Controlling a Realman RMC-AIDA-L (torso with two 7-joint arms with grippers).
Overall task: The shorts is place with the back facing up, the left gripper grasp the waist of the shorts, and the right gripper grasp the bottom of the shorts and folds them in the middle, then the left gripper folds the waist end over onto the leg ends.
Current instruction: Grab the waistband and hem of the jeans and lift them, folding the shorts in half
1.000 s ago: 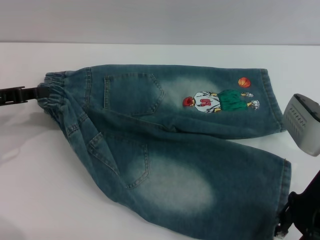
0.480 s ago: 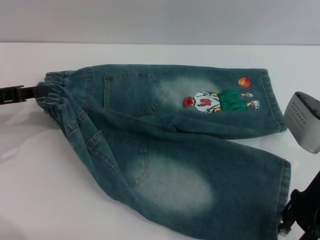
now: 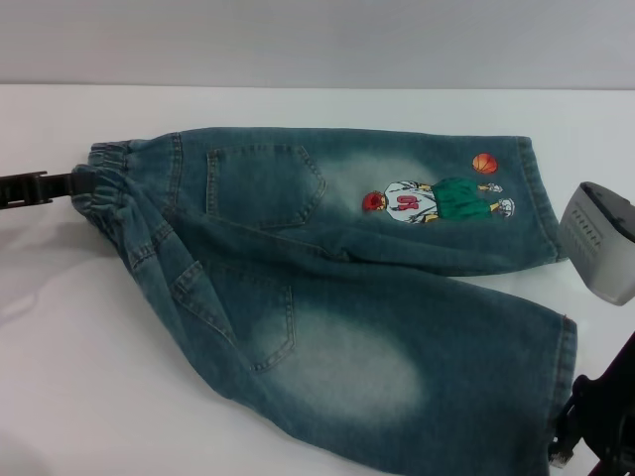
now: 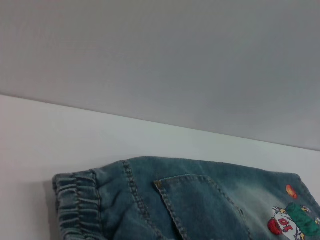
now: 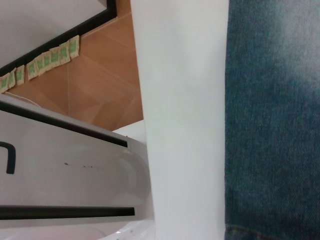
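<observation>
The shorts [image 3: 337, 288] lie flat on the white table [image 3: 89, 377], back up, both back pockets showing. The ruffled waist [image 3: 111, 188] points left, and the leg hems [image 3: 564, 367] point right. A cartoon patch [image 3: 437, 198] with an orange ball sits on the far leg. My left gripper [image 3: 81, 183] reaches in from the left edge and meets the waistband. My right gripper [image 3: 598, 243] hangs low beside the near leg's hem, with its black parts showing. The left wrist view shows the waistband [image 4: 77, 205] and a pocket [image 4: 200, 205]. The right wrist view shows denim [image 5: 272, 115] beside the table edge [image 5: 185, 125].
A grey wall [image 3: 317, 40] rises behind the table. Black arm parts and cables [image 3: 595, 426] sit at the near right corner by the near leg's hem. In the right wrist view, orange floor [image 5: 105, 75] and a white robot body [image 5: 60, 170] lie beyond the table edge.
The grey housing at the right has edged slightly left toward the far hem, and the black arm parts at the near right shifted a little. The shorts and left gripper have stayed put.
</observation>
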